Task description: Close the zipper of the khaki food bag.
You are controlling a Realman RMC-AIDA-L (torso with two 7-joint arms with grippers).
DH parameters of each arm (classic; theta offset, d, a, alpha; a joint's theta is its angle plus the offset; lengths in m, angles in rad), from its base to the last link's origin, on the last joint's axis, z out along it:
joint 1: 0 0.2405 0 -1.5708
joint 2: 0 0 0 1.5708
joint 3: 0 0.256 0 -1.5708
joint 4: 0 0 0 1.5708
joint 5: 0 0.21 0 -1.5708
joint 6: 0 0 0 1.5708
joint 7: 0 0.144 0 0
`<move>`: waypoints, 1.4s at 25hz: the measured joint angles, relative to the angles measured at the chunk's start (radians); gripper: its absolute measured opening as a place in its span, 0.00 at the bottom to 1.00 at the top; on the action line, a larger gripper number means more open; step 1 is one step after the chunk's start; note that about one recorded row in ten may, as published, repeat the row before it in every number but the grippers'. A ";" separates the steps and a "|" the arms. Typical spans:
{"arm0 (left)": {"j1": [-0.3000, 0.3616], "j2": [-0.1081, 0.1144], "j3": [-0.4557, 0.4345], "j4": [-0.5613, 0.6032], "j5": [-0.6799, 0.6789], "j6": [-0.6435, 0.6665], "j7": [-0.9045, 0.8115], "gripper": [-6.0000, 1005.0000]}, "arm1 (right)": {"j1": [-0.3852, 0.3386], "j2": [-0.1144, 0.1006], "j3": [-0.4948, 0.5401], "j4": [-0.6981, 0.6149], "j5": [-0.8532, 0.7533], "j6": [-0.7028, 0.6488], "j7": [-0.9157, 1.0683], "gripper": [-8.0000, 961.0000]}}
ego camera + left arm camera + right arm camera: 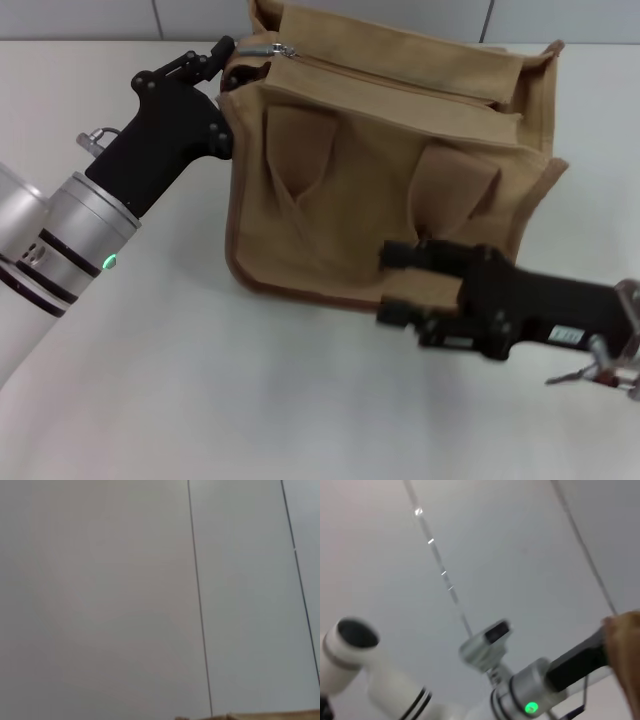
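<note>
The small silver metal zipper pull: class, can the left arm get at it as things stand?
Probably yes. The left gripper sits at the khaki canvas food bag's top corner, right beside the small silver metal zipper pull, with nothing between them.
</note>
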 joint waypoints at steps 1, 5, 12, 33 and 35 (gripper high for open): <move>0.002 0.000 0.000 -0.002 0.000 0.012 0.001 0.26 | 0.000 0.000 0.000 0.000 0.000 0.000 0.000 0.79; 0.011 0.001 0.000 -0.003 0.000 0.050 0.000 0.13 | -0.022 -0.001 0.026 -0.040 0.015 -0.046 0.057 0.79; 0.015 -0.001 0.008 -0.007 0.001 0.106 0.002 0.03 | -0.018 -0.002 0.096 -0.098 0.042 -0.174 0.180 0.79; 0.043 -0.004 0.006 -0.029 0.142 0.253 0.072 0.04 | 0.105 -0.041 0.157 -0.252 0.106 -0.052 0.881 0.79; 0.044 -0.004 0.008 -0.029 0.143 0.252 0.071 0.04 | 0.124 -0.039 0.185 -0.238 0.116 -0.051 0.945 0.79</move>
